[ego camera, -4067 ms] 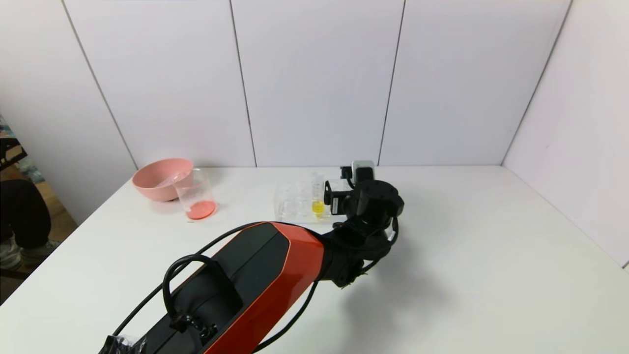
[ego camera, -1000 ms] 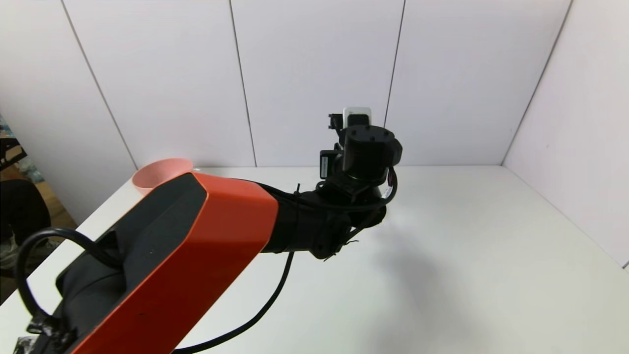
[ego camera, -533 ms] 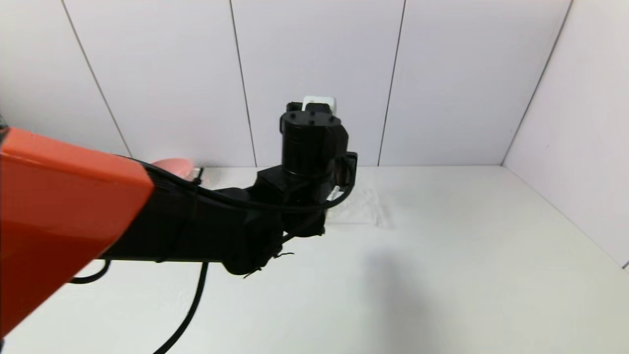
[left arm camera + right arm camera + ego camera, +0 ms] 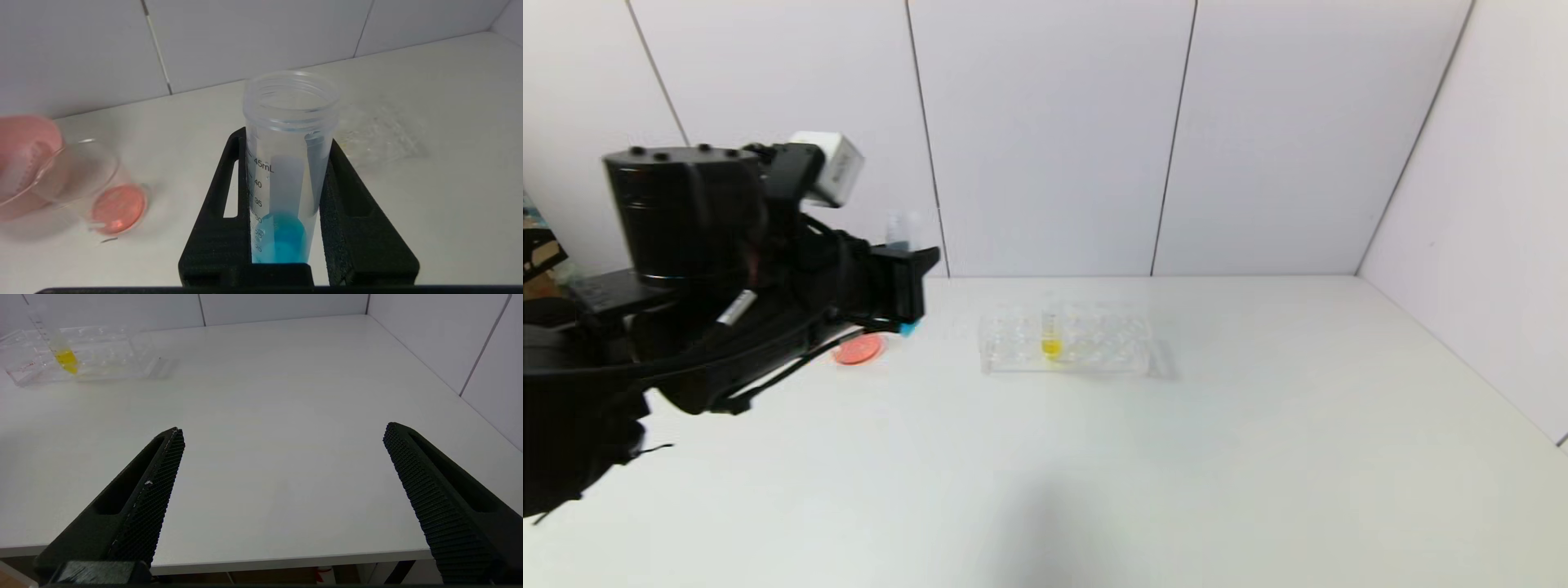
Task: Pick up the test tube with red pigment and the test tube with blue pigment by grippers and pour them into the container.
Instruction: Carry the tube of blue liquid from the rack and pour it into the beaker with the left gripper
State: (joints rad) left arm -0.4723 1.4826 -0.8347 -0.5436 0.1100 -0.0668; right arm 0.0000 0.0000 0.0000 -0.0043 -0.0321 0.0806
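A: Left gripper (image 4: 286,228): status?

B: Clamped on the test tube with blue pigment (image 4: 288,171). Both black fingers (image 4: 355,228) press the tube's sides. Tube upright, mouth open, blue liquid pooled in the lower part near the 30 mark. In the head view the gripper (image 4: 907,286) is raised above the far left of the table (image 4: 1176,457), with the tube's clear top (image 4: 900,230) showing above the fingers and a blue tip below.

A: Container?

B: The clear beaker (image 4: 98,188) stands on the table at the far left, with orange-red liquid covering its bottom (image 4: 858,349). It is near the held tube, not touching it, to the tube's left. The pink bowl (image 4: 24,163) sits just beyond it, further left.

A: Red tube?

B: Cannot locate it in any view.

A: Rack?

B: The clear tube rack (image 4: 1066,343) sits far-centre on the table, well right of the beaker. One tube with yellow liquid (image 4: 1050,333) stands in it, upright.

A: Right gripper?

B: Right gripper (image 4: 286,490) spread wide, holding nothing, over the near edge of the table at right; the rack (image 4: 81,355) is well apart from it.
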